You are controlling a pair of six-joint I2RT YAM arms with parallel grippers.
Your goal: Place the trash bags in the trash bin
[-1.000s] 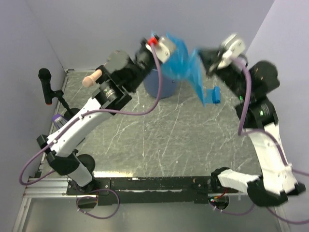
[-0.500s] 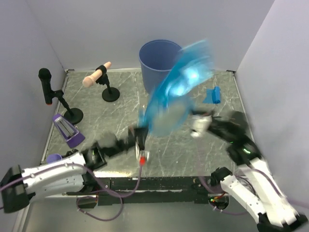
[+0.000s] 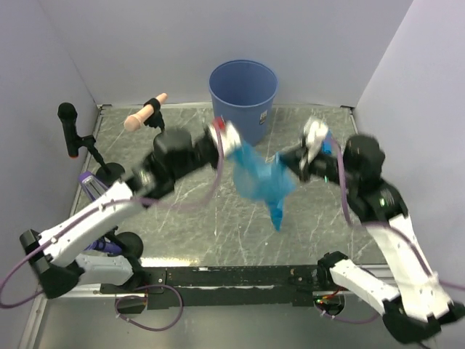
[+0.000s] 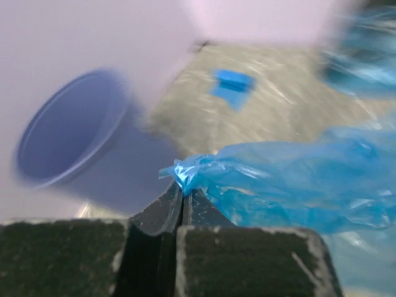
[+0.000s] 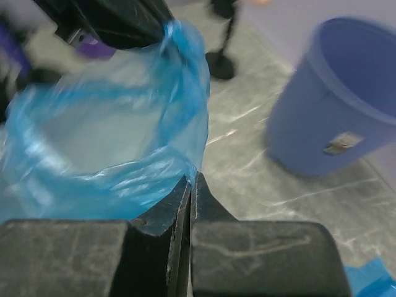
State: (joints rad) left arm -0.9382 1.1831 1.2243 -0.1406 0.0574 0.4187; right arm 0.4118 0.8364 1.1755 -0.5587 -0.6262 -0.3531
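Note:
A thin bright-blue trash bag (image 3: 260,182) hangs over the middle of the table, stretched between my two grippers. My left gripper (image 3: 235,147) is shut on one bunched edge of the trash bag (image 4: 278,179), pinched at the fingertips of the left gripper (image 4: 182,187). My right gripper (image 3: 292,161) is shut on the opposite edge of the trash bag (image 5: 105,167), which the right gripper (image 5: 192,180) holds with its mouth gaping. The round blue trash bin (image 3: 243,89) stands upright at the back, apart from the bag; the trash bin (image 5: 337,99) is also close to my right wrist. A small blue packet (image 4: 232,83) lies on the table.
A black microphone on a stand (image 3: 68,122) and a peach-coloured handle on a stand (image 3: 145,111) occupy the back left. A purple object (image 3: 93,186) sits at the left edge. Walls close in on the left, back and right.
Both arms have swung fast with the bag: from high beside the bin, back toward the near edge, and now out over mid-table. Both grips have held throughout.

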